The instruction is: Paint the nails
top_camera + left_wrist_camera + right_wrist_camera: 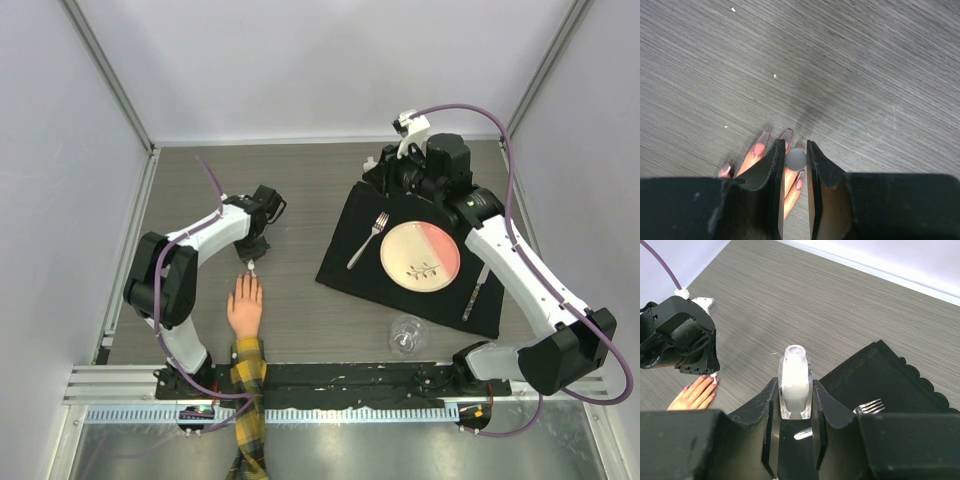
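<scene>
A black scalloped placemat (440,300) lies askew on the grey wood-grain table (300,180). On it sits a round pink-and-cream plate (420,251), with a fork (368,241) on one side and a knife (474,290) on the other. A clear glass (406,334) stands just off the mat's near edge.

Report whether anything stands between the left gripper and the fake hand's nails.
Something small does. The left gripper hangs directly over the fingertips of the fake hand, shut on a small white applicator. Only that applicator lies between the gripper and the nails. Whether it touches one cannot be told.
</scene>
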Motion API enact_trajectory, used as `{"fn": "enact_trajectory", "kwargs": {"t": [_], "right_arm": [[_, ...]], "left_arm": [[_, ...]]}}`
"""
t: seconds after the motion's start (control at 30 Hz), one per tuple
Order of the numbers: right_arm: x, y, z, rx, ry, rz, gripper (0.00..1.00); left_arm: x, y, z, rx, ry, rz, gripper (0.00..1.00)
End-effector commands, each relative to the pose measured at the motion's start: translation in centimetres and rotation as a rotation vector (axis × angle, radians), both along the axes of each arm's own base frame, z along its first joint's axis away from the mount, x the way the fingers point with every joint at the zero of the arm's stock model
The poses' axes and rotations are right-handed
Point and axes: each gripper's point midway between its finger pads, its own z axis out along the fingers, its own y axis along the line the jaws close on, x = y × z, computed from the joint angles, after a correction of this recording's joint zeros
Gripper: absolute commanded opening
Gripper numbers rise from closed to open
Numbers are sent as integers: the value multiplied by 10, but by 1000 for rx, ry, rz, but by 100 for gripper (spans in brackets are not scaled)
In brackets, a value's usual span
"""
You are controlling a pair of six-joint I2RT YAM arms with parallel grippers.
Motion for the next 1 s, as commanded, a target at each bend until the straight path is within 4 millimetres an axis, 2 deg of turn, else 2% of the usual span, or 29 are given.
{"fn": "enact_trajectory", "kwargs": {"t": [0.0,0.7,0.97], "right_arm": [[3,2,33,44,-92,2,0],[6,0,33,27,-99,-6,0],[6,0,33,27,-99,-3,0]], "left_arm": [[12,-5,6,-11,-39,6,0],[25,-2,2,3,-46,11,0],[31,-3,10,-4,-62,16,0]]}}
